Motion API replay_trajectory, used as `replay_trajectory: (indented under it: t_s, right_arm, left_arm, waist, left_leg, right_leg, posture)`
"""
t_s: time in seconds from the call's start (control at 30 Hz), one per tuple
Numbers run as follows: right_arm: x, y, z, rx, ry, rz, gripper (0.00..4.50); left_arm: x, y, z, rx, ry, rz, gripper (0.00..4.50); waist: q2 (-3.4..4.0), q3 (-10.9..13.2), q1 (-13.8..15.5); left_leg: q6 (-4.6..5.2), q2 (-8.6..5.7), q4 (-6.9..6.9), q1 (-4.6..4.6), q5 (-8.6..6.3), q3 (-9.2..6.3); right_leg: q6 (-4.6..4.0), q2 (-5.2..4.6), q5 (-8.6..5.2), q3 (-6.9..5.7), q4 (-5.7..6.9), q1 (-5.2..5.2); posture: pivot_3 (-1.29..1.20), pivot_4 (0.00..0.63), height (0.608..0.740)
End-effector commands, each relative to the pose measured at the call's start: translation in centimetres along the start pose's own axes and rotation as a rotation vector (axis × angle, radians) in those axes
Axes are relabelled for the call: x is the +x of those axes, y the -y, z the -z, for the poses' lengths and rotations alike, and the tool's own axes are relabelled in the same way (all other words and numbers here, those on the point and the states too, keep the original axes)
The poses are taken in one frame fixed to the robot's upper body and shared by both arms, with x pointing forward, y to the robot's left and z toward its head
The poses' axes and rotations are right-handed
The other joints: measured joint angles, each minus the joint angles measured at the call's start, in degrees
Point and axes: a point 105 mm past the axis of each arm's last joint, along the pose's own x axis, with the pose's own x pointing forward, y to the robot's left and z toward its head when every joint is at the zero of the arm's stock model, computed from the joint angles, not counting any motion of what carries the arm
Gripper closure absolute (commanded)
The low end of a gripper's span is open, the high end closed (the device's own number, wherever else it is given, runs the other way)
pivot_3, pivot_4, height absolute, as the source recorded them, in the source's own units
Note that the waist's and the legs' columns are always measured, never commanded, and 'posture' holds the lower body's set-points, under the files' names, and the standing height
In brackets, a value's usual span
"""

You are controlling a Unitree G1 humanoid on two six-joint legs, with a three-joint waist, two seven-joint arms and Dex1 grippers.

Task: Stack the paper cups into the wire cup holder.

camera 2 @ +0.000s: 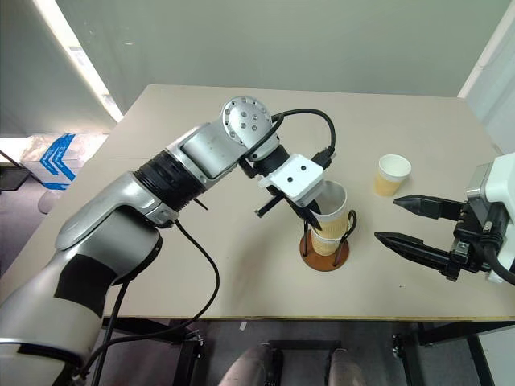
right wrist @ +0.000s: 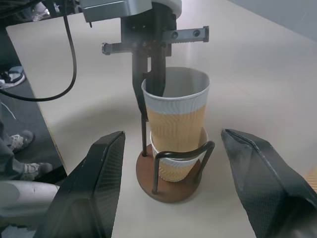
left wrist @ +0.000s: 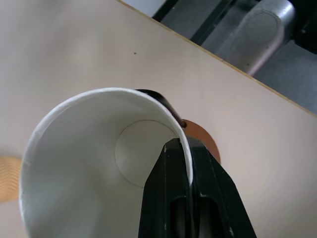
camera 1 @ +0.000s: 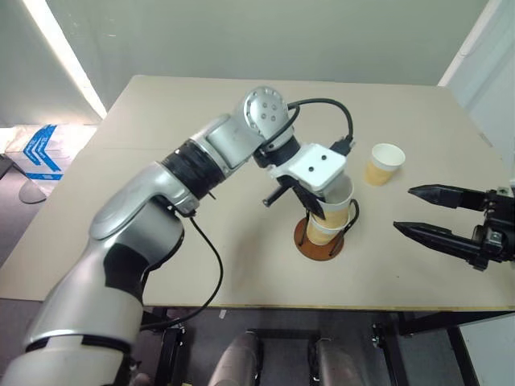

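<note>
Counter: a wide, pale beige rectangular counter (camera 1: 201,241) carries all the task's things.
Left arm: the silver and black left arm (camera 1: 161,201) reaches across the counter to the holder near the front edge.
Right fingers: the black right fingers (camera 1: 438,213) stand spread apart and hold nothing, level, pointing toward the holder from its right, well apart from it.
Left fingers: the black left fingers (right wrist: 153,74) are closed on the white rim of the upper cup, one inside the wall and one outside.
Wire cup holder: a round reddish-brown disc base with upright black wire loops (right wrist: 171,173), standing near the counter's front edge, between the two arms.
Lower cup: a tan-walled paper cup with a white rim (right wrist: 173,166) sits upright inside the loops on the disc.
Upper cup: a tapered paper cup, white above and tan-yellow below (right wrist: 178,119), mouth up, long axis close to vertical with a slight tilt, its bottom partly nested in the lower cup.
Third cup: a small white-rimmed tan paper cup (camera 1: 385,164) stands upright, mouth up, alone on the counter behind and to the right of the holder.
</note>
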Motion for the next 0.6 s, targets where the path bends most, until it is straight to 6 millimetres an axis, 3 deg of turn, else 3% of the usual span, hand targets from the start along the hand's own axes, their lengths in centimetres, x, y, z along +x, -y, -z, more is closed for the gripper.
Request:
replay_trajectory:
  t_s: [0.03, 0.07, 0.17, 0.5, 0.53, 0.6]
  right_arm:
    - [-0.4, 0.1, -1.0, -0.052, 0.021, 0.025, 1.2]
    - [-0.4, 0.2, -1.0, -0.051, 0.021, 0.025, 1.2]
    - [-0.4, 0.3, -0.9, -0.05, 0.02, 0.022, 1.2]
    - [-0.1, 0.9, -0.8, -0.072, -0.003, 0.02, 1.2]
    - [-0.1, 1.1, -0.8, -0.079, -0.007, 0.026, 1.2]
    - [0.2, 1.8, -0.8, -0.099, -0.016, 0.047, 1.2]
  left_arm:
    - [-0.7, -0.3, -0.4, 0.045, -0.014, 0.0, 4.49]
    - [-0.6, -0.3, -0.3, 0.047, -0.021, -0.001, 4.49]
    - [-0.4, -0.8, -0.1, 0.04, -0.029, -0.026, 3.87]
    - [-3.9, -2.6, -1.1, -0.016, 0.036, -0.182, 0.27]
    - [-4.5, -2.8, -1.2, -0.026, 0.053, -0.206, 0.03]
    - [-6.0, -3.1, -1.7, -0.065, 0.113, -0.271, 0.03]
  waist:
    - [0.01, 0.0, 0.0]
    - [0.01, 0.0, 0.0]
    - [0.01, 0.0, 0.1]
    - [0.04, 0.0, 0.0]
    - [0.04, 0.0, 0.0]
    - [0.04, 0.0, 0.0]
  left_leg:
    - [0.0, 0.0, 0.01, 0.0, 0.0, 0.0]
    - [0.02, 0.0, 0.02, 0.0, -0.01, 0.0]
    - [0.07, -0.01, 0.11, -0.01, -0.05, 0.0]
    - [0.12, 0.01, 0.31, -0.01, -0.25, 0.05]
    - [0.12, 0.01, 0.33, -0.02, -0.25, 0.05]
    - [0.15, 0.01, 0.37, -0.02, -0.29, 0.07]
  right_leg:
    - [0.0, 0.0, 0.0, 0.0, 0.0, 0.0]
    - [0.0, 0.0, 0.0, 0.0, 0.0, 0.02]
    - [0.01, 0.0, 0.01, 0.0, -0.01, 0.06]
    - [0.04, 0.01, 0.0, 0.01, -0.02, 0.08]
    - [0.04, 0.01, 0.0, 0.01, -0.02, 0.08]
    - [0.05, 0.01, 0.0, 0.02, -0.03, 0.08]
  posture:
    - [0.0, 0.15, 0.74]
    - [0.0, 0.15, 0.74]
    - [0.0, 0.15, 0.74]
    - [0.0, 0.15, 0.74]
    - [0.0, 0.15, 0.74]
    - [0.0, 0.15, 0.74]
